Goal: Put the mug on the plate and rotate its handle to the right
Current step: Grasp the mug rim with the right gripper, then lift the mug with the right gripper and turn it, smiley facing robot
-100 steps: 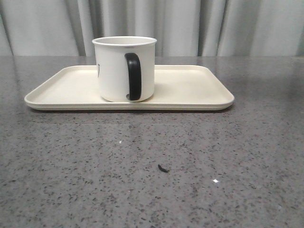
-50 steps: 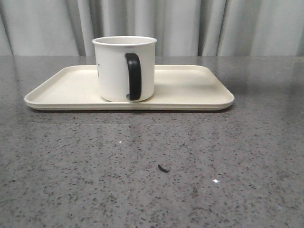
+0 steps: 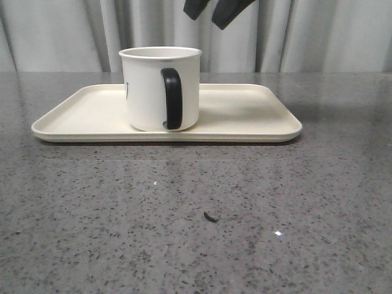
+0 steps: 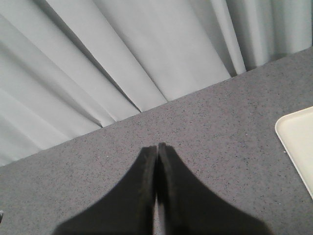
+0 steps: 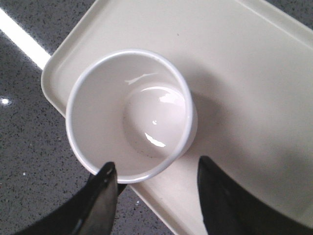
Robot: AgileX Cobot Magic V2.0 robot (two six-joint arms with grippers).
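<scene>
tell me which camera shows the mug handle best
The front view: the handle faces the camera as a black loop on the mug. The right wrist view looks down into the mug's empty inside, handle mostly hidden. The left wrist view shows only a corner of the plate.

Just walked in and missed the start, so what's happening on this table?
A white mug stands upright on a cream plate on the grey table. Its black handle faces the front camera, not the right. The right pincer hangs open above the mug, touching nothing; from its wrist camera you look straight down into the empty mug. The left pincer is shut and empty, off beside the plate.
</scene>
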